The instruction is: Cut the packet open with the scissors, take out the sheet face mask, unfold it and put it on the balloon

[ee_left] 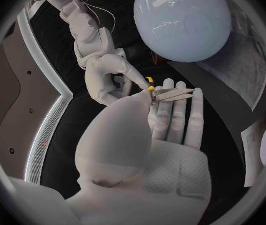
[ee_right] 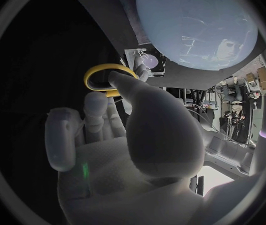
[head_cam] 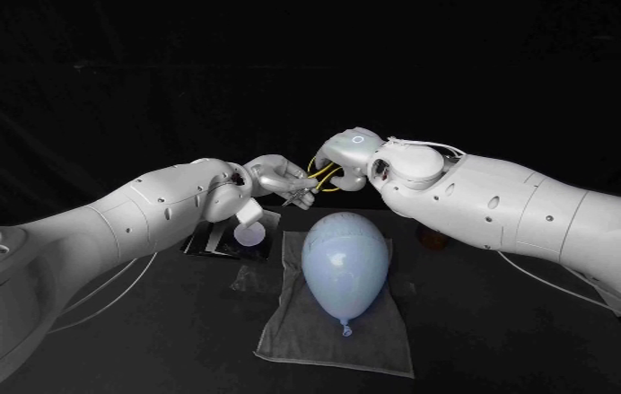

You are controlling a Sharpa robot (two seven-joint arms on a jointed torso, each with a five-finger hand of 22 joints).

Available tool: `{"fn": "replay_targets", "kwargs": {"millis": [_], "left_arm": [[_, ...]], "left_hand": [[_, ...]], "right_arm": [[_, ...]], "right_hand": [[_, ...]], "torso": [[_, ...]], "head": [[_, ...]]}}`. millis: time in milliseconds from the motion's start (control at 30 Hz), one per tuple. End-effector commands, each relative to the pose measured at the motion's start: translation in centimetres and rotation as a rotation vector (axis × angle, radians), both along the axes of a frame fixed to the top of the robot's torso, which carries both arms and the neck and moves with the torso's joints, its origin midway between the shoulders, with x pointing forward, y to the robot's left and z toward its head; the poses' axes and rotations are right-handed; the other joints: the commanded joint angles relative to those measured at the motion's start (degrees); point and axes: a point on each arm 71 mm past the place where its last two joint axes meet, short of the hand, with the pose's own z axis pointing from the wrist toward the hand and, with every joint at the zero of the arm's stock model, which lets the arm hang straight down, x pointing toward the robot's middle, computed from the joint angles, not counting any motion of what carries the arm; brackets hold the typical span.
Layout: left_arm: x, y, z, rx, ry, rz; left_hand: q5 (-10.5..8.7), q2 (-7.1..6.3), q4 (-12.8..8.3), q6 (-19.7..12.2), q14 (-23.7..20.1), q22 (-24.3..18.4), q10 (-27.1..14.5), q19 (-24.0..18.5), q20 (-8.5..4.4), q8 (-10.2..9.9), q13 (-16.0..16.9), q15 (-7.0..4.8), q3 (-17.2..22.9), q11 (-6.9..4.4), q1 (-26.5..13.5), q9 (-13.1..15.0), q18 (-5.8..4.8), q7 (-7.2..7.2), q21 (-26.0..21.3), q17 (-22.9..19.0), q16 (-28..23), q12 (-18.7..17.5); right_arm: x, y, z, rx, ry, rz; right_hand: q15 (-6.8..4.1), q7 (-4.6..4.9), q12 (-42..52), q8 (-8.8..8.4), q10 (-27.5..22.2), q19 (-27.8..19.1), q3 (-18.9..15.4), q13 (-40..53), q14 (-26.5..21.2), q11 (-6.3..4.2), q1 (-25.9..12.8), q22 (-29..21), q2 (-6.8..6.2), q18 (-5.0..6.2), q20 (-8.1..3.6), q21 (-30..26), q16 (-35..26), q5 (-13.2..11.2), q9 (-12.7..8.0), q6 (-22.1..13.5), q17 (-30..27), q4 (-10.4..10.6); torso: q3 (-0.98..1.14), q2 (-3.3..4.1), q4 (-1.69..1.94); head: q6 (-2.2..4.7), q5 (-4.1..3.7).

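Seating the scissors [head_cam: 315, 184] looks like the step: the left robot hand [head_cam: 272, 179] pinches the blades while the right robot hand [head_cam: 352, 156] hooks a yellow loop, above the balloon's [head_cam: 343, 264] far end. Release only once that grip is firm. The packet [head_cam: 240, 232] lies left on the tabletop [head_cam: 155, 322].

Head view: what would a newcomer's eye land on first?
The large pale blue balloon lying on a grey cloth in the middle of the black table. Just beyond it, the left hand and the right hand meet in the air, both holding the yellow-handled metal scissors between them.
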Motion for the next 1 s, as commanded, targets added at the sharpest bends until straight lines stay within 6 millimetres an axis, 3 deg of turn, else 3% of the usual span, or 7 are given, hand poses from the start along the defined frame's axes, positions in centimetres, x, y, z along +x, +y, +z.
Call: {"fn": "replay_targets", "kwargs": {"millis": [33,300,700,1000], "left_arm": [[-0.1,-0.7,0.4,-0.029,-0.002,-0.025],[0.0,-1.0,0.7,-0.028,-0.004,-0.029],[0.1,-1.5,1.0,-0.015,-0.001,-0.047],[0.1,-2.2,1.1,-0.012,0.000,-0.065]], "left_hand": [[0.17,-0.01,-3.53,-0.05,0.22,0.07,0.38,0.37,-0.02,0.18,-0.03,0.10,4.07,-0.04,-0.39,0.31,1.13,-0.12,0.10,0.09,-0.27,-0.37],[0.17,-0.07,-3.59,-0.05,0.23,0.08,0.41,0.44,-0.02,0.20,-0.02,0.09,4.20,-0.05,-0.46,0.36,1.16,-0.12,0.14,0.13,-0.27,-0.37],[0.17,-0.14,-3.66,-0.04,0.25,0.08,0.42,0.49,-0.02,0.22,-0.02,0.09,4.30,-0.06,-0.50,0.40,1.18,-0.13,0.16,0.16,-0.26,-0.37],[0.17,-0.15,-3.72,-0.02,0.28,0.08,0.46,0.54,-0.01,0.25,-0.02,0.08,4.47,-0.06,-0.57,0.47,1.20,-0.14,0.19,0.21,-0.26,-0.37]], "right_arm": [[0.0,0.1,-0.7,-0.051,0.038,-0.004],[0.3,0.4,-1.2,-0.074,0.062,-0.005],[0.3,1.1,-1.6,-0.100,0.080,0.006],[0.4,1.6,-2.3,-0.154,0.104,0.007]], "right_hand": [[0.14,-0.12,-1.43,0.07,2.84,5.00,2.08,-1.10,0.66,-0.25,-1.27,8.11,-0.57,-0.74,0.31,0.62,-0.02,-0.60,-0.17,1.25,-0.87,0.11],[-0.28,-0.68,-4.73,0.72,7.02,5.21,5.13,-2.79,1.34,-0.76,-2.56,9.13,-0.62,-0.93,0.19,1.29,-0.01,-0.89,0.05,3.82,-2.43,0.54],[-0.34,-0.74,-6.66,1.31,9.62,5.29,6.31,-2.96,1.37,-0.84,-3.05,9.54,-0.15,-1.02,0.11,1.54,-0.45,-1.47,0.45,5.34,-4.18,0.59],[-0.49,-0.78,-8.39,2.23,13.79,5.34,5.98,-2.70,-0.95,-0.96,-3.89,11.06,-0.15,-1.31,-0.14,2.58,-0.45,-3.74,1.51,7.04,-4.56,0.67]], "torso": [[0.03,0.00,-0.06],[0.07,0.10,0.06],[0.05,0.37,0.24],[0.04,0.36,0.21]], "head": [[-0.24,0.05],[-0.50,-0.12],[-0.50,-0.37],[-0.71,-0.69]]}}
